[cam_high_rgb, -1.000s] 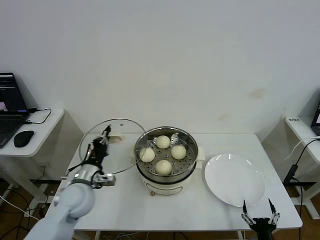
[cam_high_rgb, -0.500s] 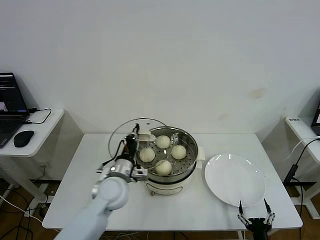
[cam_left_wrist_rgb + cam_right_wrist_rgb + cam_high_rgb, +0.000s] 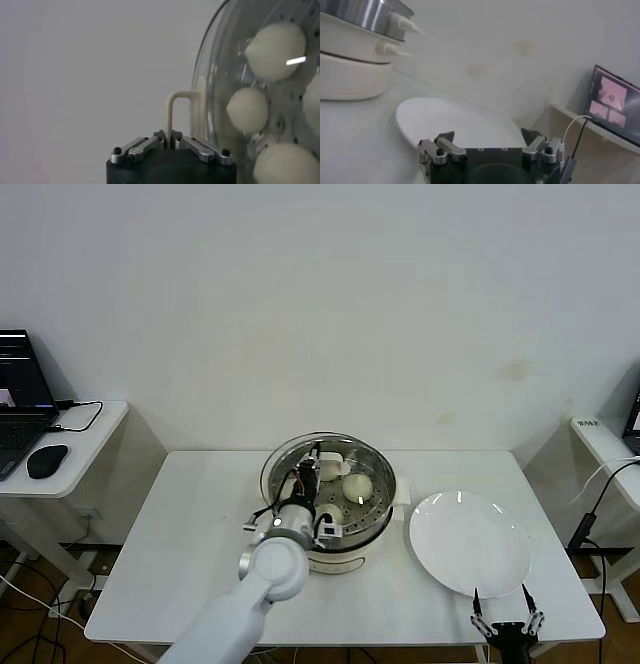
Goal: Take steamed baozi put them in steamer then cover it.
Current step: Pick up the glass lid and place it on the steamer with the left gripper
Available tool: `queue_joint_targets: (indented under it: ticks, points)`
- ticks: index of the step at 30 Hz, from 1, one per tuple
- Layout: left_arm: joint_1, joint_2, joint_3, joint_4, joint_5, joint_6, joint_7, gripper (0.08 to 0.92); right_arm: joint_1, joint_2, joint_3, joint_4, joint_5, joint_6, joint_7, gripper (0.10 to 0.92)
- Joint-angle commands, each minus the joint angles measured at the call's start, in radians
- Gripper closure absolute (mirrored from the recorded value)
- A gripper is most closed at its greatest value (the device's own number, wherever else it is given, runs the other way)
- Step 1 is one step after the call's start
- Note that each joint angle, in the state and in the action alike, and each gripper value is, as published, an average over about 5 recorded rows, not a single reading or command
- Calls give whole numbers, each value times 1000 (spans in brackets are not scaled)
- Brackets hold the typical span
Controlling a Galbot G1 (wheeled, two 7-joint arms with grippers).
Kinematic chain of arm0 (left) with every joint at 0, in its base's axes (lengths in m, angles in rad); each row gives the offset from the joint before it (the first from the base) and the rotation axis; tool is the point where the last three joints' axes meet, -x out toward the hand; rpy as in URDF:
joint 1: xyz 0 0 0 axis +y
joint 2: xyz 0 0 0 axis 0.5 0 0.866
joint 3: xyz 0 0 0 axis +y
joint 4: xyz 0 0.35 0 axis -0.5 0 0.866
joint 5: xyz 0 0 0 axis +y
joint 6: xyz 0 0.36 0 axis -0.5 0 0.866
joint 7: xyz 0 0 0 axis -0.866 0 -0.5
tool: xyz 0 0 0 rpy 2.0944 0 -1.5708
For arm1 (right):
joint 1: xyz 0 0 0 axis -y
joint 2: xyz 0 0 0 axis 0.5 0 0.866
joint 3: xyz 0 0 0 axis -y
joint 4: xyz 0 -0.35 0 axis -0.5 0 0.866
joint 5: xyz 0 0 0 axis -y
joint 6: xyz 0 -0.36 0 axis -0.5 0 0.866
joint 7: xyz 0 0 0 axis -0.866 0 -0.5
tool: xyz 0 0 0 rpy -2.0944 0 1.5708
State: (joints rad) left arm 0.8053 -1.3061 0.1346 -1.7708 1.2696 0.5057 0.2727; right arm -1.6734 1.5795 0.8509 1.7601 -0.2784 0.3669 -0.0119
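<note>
Left gripper clenched on the bar handle of the cover, glass held over the steamer at mid-table so the rim can settle evenly. All visible baozi already on the perforated tray, under the glass. Right gripper spread open, idle off the near right edge beside the white plate.

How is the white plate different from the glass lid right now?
The plate is opaque white; the glass lid is clear, showing the baozi through it. The plate lies flat on the table beside the steamer, untouched; the lid is held over the steamer by the left gripper, shut on its cream handle. The right gripper, open, waits near the plate. Both are round and similar in width.
</note>
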Motion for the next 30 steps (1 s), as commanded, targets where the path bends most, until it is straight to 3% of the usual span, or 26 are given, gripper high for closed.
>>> queue_joint_targets:
  ticks: [1, 26, 30]
  points:
    - [-15, -54, 30, 59, 27, 6, 8, 854, -2, 1, -1, -5, -5, 1, 0, 203]
    - [15, -74, -2, 66, 66, -16, -9, 851, 0, -1, -10, -19, -5, 4, -4, 203]
    - [28, -68, -15, 28, 63, -16, -11, 780, 1, 0, -14, -21, -5, 3, -5, 203]
